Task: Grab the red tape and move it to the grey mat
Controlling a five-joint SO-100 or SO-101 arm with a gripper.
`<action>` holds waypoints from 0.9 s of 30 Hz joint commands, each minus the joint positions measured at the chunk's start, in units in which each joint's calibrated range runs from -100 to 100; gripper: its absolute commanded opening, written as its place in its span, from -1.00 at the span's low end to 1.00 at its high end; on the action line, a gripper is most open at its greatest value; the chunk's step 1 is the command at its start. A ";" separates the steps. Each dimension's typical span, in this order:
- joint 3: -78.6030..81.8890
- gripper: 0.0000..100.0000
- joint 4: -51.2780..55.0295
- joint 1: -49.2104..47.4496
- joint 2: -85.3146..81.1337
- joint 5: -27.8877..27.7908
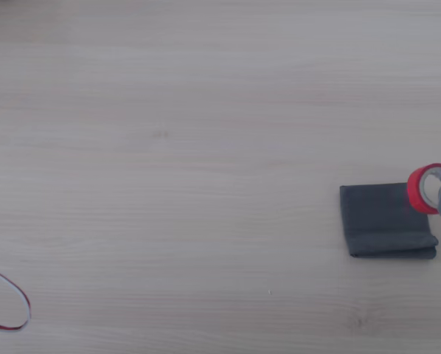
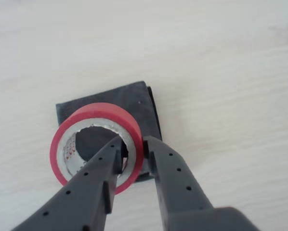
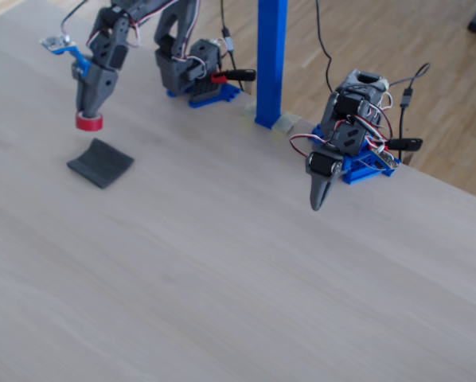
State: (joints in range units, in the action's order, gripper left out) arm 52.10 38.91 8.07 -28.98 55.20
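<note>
Red tape [image 2: 93, 126]: pinched through its wall by the pincer [image 2: 133, 155], one finger inside the core, held clear above the grey mat [image 2: 143, 103]. Bench [image 1: 176, 147]: pale wood. Advice: centre over the mat, lower gently, then part the fingers.

All three pictures are lit evenly and softly; no strong light source can be located. In the other view the table [image 1: 206, 147] appears pale and a little washed out, and almost no shadows are seen. In the wrist view the upper part of the frame is very bright, nearly overexposed, and the wood grain is softened there; the gripper [image 2: 133, 153] at the bottom is reasonably sharp. In the fixed view mild blur is noticed in the lower part.
</note>
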 commanded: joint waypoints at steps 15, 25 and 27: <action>-6.33 -0.96 -11.86 -0.67 13.66 -1.30; -9.76 -0.96 -11.86 -1.67 20.30 -1.40; -10.85 -0.96 -11.86 -1.76 21.88 -1.40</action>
State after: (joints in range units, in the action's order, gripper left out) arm 45.12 27.78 6.50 -8.08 53.96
